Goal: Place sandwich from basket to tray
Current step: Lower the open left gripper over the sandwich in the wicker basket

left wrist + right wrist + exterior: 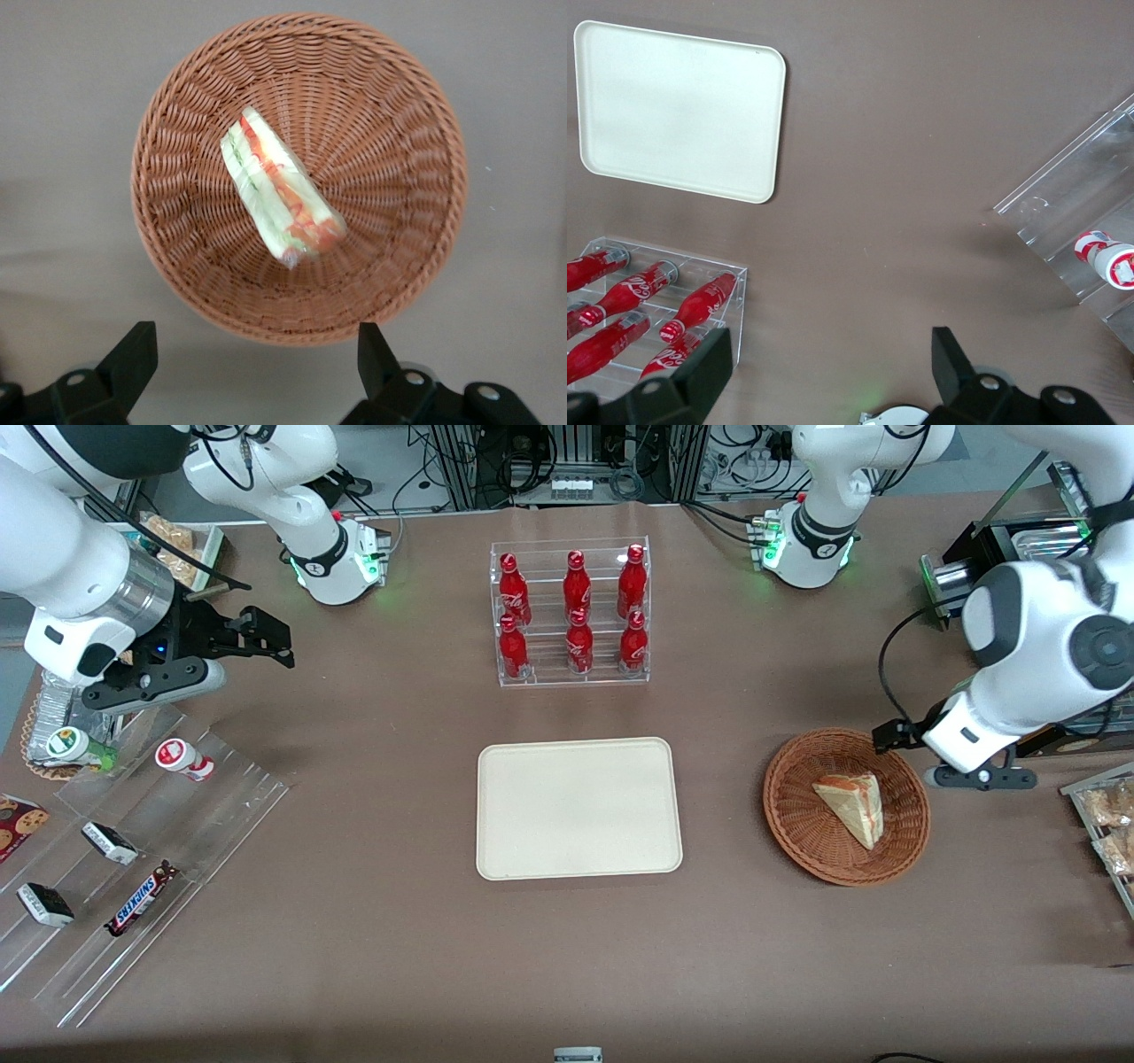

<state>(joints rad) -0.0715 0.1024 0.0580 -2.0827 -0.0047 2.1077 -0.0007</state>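
Brown bench [372, 921], tray [579, 808] bare at centre, basket [788, 815] toward the working arm's end.

Inside the basket [177, 230], clear-wrapped sandwich [280, 189] standing on edge, long cut edge slanted across the weave; seen from the front, sandwich [852, 806] pointing nearer the camera. Above and just beside the basket rim, pincer [257, 367] hanging with fingers [131, 359] spread wide apart, nothing held. Likely needed: reaching forward over the wedge and turning to straddle its narrow width.

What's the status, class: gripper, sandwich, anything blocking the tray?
Gripper open, hovering above basket, empty. Sandwich standing in basket, untouched. Tray bare, nothing between it and basket.
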